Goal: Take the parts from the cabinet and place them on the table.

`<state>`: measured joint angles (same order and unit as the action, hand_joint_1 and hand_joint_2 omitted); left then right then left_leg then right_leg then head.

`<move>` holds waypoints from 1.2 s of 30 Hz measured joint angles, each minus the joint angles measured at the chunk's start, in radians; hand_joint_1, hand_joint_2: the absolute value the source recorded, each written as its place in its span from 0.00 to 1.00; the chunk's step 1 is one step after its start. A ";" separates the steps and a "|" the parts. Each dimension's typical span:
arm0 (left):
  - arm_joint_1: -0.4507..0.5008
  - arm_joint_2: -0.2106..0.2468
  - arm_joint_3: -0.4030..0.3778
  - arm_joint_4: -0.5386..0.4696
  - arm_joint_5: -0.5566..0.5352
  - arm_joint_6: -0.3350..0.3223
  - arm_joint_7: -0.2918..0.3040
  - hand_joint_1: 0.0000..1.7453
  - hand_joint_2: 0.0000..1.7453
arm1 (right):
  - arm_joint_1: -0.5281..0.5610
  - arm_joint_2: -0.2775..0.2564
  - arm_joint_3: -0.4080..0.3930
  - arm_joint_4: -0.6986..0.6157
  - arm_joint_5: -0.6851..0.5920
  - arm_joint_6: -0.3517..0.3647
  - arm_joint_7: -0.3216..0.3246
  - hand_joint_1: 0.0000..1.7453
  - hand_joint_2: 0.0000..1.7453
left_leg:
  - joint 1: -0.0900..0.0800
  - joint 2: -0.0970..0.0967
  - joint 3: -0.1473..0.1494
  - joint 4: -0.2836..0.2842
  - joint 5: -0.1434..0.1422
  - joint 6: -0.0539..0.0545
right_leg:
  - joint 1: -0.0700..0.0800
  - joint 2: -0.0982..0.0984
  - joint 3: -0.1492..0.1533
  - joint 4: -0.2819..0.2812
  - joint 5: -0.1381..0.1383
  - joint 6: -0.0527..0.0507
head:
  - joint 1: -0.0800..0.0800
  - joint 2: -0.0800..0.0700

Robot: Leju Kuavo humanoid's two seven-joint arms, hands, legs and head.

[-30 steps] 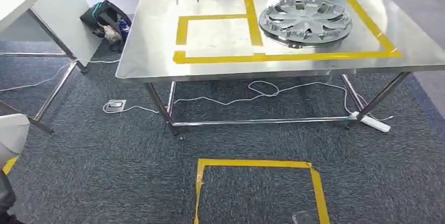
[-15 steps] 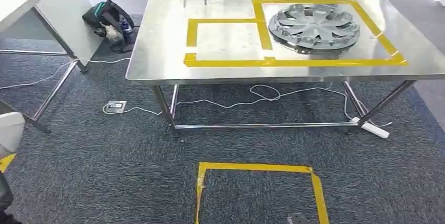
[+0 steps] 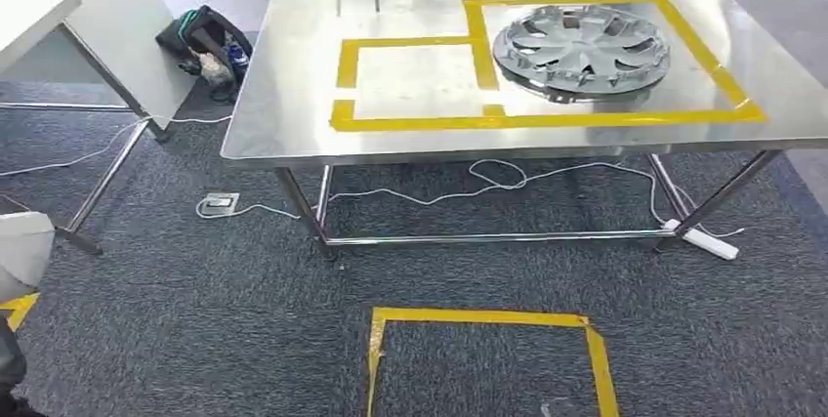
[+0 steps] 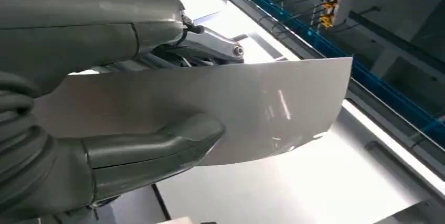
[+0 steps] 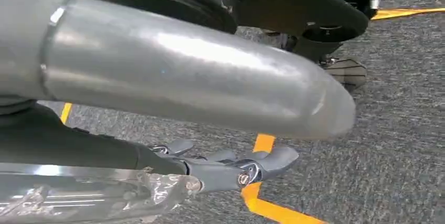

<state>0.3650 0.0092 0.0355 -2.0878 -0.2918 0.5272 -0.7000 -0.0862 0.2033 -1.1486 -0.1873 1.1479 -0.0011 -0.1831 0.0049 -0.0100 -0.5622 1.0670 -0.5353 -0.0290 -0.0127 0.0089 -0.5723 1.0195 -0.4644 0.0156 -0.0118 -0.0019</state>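
wheel cover point(image 3: 582, 51) already on table point(image 3: 283, 95); left hand point(image 4: 105, 145) fingers clamped on metal sheet point(image 4: 252, 108), undelivered; right hand point(image 5: 231, 166) finger state cannot be determined

— How's the light?
— Bright and even from overhead; the steel table point(image 3: 293, 124) throws soft glare, with a faint shadow on the carpet point(image 3: 195, 319) beneath.
— And up close?
— The sheet point(image 4: 252, 108) gleams against a washed-out white glow. The right thumb point(image 5: 183, 72) is blurred and shiny.
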 joint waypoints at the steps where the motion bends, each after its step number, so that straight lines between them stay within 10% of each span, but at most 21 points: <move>1: 0.001 0.000 0.000 0.000 0.000 0.000 0.000 1.00 1.00 | -0.001 0.000 0.000 0.000 0.000 0.000 0.000 0.00 0.00 | 0.002 0.000 -0.040 0.076 -0.035 -0.004 | 0.000 -0.001 0.001 0.000 -0.002 -0.003 | 0.003 0.000; 4: 0.002 0.000 0.000 0.000 0.000 0.001 0.000 1.00 1.00 | 0.001 0.000 0.000 0.000 0.000 0.000 0.000 0.00 0.00 | 0.004 0.000 -0.140 0.233 -0.065 -0.009 | 0.001 -0.002 0.006 0.000 -0.008 -0.009 | 0.002 0.000; 8: 0.001 0.000 0.000 0.000 -0.001 0.000 0.000 1.00 1.00 | 0.001 0.002 0.000 0.000 0.001 0.000 -0.001 0.00 0.00 | 0.005 0.003 -0.036 -0.026 0.112 0.000 | 0.000 0.003 0.028 0.000 -0.023 0.001 | 0.001 0.000; 13: 0.002 -0.001 0.000 0.000 -0.007 0.000 0.000 1.00 1.00 | 0.000 0.002 0.000 0.000 0.001 0.000 0.001 0.00 0.00 | 0.002 0.000 -0.015 -0.075 0.087 0.027 | 0.007 0.001 0.033 -0.008 -0.034 0.032 | 0.005 0.000; 15: 0.001 -0.001 0.000 0.000 -0.008 0.000 0.000 1.00 1.00 | -0.001 0.002 0.000 0.000 0.002 0.000 0.001 0.00 0.00 | 0.005 0.002 -0.004 -0.079 0.084 0.038 | 0.006 -0.002 0.004 0.049 -0.067 0.040 | 0.015 0.000; 17: 0.001 -0.002 0.000 0.000 -0.010 0.000 0.000 1.00 1.00 | 0.000 0.002 0.000 0.000 0.002 0.000 0.001 0.00 0.00 | 0.004 0.004 0.000 -0.079 0.079 0.044 | 0.004 -0.001 -0.081 0.213 -0.138 0.043 | 0.017 0.000; 19: 0.002 -0.003 0.000 0.000 -0.010 0.001 0.000 1.00 1.00 | 0.003 0.002 0.000 0.000 0.001 0.000 0.002 0.00 0.00 | 0.003 0.003 0.006 -0.078 0.072 0.047 | 0.004 -0.001 -0.147 0.311 -0.150 0.044 | 0.018 0.000; 23: 0.001 -0.005 0.000 0.000 -0.011 0.004 0.000 1.00 1.00 | 0.003 0.002 0.000 0.000 0.001 0.000 0.002 0.00 0.00 | 0.005 0.000 0.044 -0.078 0.047 0.036 | 0.003 -0.002 -0.047 0.054 0.026 0.040 | 0.019 0.000; 29: 0.000 -0.005 -0.002 -0.001 -0.011 0.006 0.000 1.00 1.00 | 0.003 0.002 0.000 0.000 0.001 0.002 0.001 0.00 0.00 | 0.002 -0.001 0.049 -0.076 0.028 0.004 | 0.003 0.001 -0.013 0.009 0.004 0.006 | 0.017 0.000; 33: -0.001 -0.005 -0.002 -0.001 -0.011 0.006 0.000 1.00 1.00 | 0.000 0.002 0.000 0.000 0.002 0.003 0.001 0.00 0.00 | 0.004 0.001 -0.098 0.188 -0.078 -0.009 | 0.003 -0.001 -0.003 0.008 -0.009 -0.010 | 0.007 0.000; 36: 0.000 -0.005 -0.003 -0.001 -0.011 0.006 0.000 1.00 1.00 | 0.002 0.002 0.000 0.000 0.002 0.003 0.000 0.00 0.00 | 0.003 0.001 -0.124 0.175 -0.002 -0.004 | 0.004 0.002 0.014 0.008 -0.022 -0.011 | 0.007 0.000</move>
<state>0.3649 0.0038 0.0328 -2.0890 -0.3029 0.5337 -0.7000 -0.0842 0.2056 -1.1486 -0.1869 1.1498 0.0019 -0.1827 0.0082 -0.0091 -0.6861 1.2425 -0.5370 -0.0327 -0.0088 0.0110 -0.5581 1.0272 -0.4859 0.0042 -0.0053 -0.0019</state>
